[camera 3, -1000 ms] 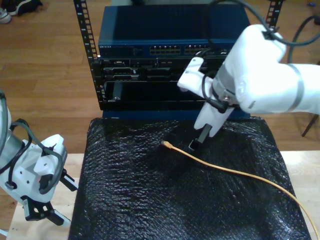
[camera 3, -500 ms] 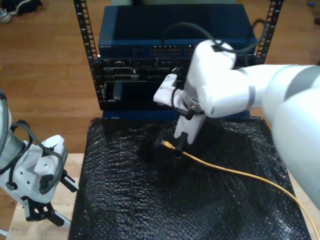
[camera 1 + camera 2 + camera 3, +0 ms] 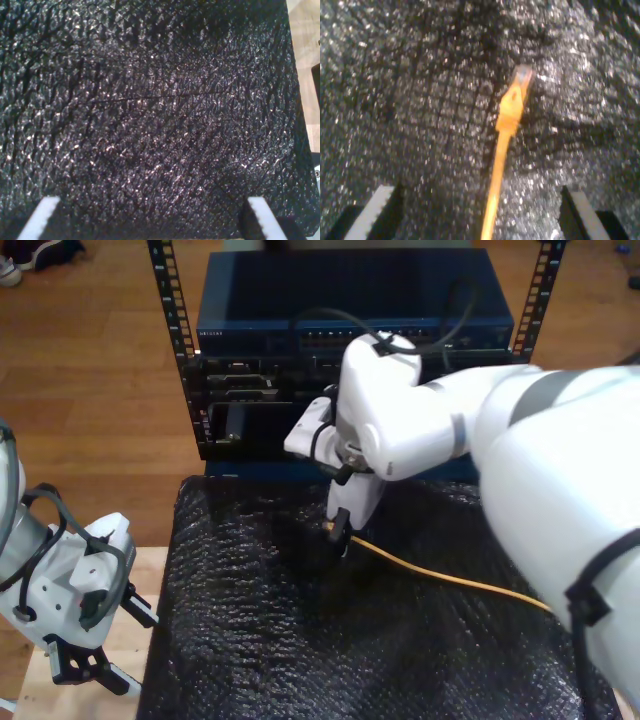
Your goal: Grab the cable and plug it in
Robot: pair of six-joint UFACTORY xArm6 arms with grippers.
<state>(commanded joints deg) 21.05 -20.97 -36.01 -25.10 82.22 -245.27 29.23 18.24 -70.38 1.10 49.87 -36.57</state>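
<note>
The yellow-orange cable lies across the black bubbled mat and runs off toward the exterior view's right. Its clear-yellowish plug rests on the mat, pointing away from my second gripper. That second gripper hangs open just over the cable's plug end, with one finger on each side of the cable and apart from it. In the exterior view my second gripper covers most of the plug. My first gripper stands open above bare mat with nothing between its fingers, and it sits at the exterior view's lower left.
A rack behind the mat holds a blue network switch with rows of ports and dark units below it. The big white arm spans the exterior view's right half. Light wooden table edges show beside the mat.
My second gripper has swept toward the exterior view's left along the cable and now stands over its plug end. The cable and the first arm have stayed put.
</note>
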